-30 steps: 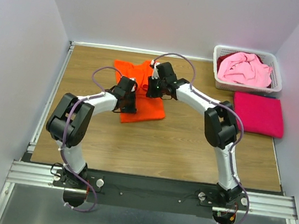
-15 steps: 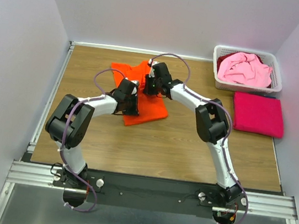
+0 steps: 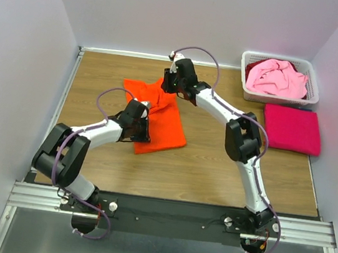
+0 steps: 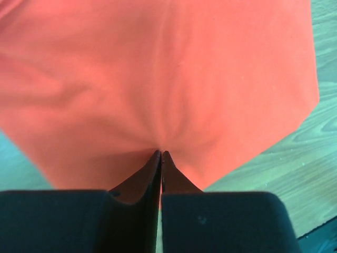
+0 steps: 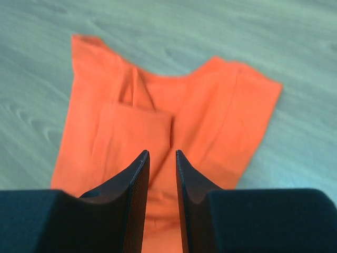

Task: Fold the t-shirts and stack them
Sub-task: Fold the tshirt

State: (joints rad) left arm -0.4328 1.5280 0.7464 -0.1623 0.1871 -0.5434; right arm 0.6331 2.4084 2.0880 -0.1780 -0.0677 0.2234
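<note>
**Orange t-shirt part-folded, one end effector pinching it**

Top view: the white basket (image 3: 277,56) sits at the far right of the surface (image 3: 99,85). The pale pink t-shirt (image 3: 276,77) is bunched inside it, and the magenta t-shirt (image 3: 291,128) lies folded flat just beside its near wall. The orange t-shirt (image 3: 164,116) lies well to the basket's left, partly folded. The left end effector (image 3: 142,126) is at the shirt edge farthest from the basket. The right end effector (image 3: 167,86) hangs over the shirt's far end.

Left wrist view: the jaws are together, clamped on a small pucker of orange cloth, with creases fanning out from it. So thin a pinch could slip under a pull. It could also drag the whole shirt across the surface and spoil the fold.

Right wrist view: the jaws stand apart with nothing between them, above the shirt. If it comes down carelessly, it could snag the loose doubled layer beneath and open it.
</note>
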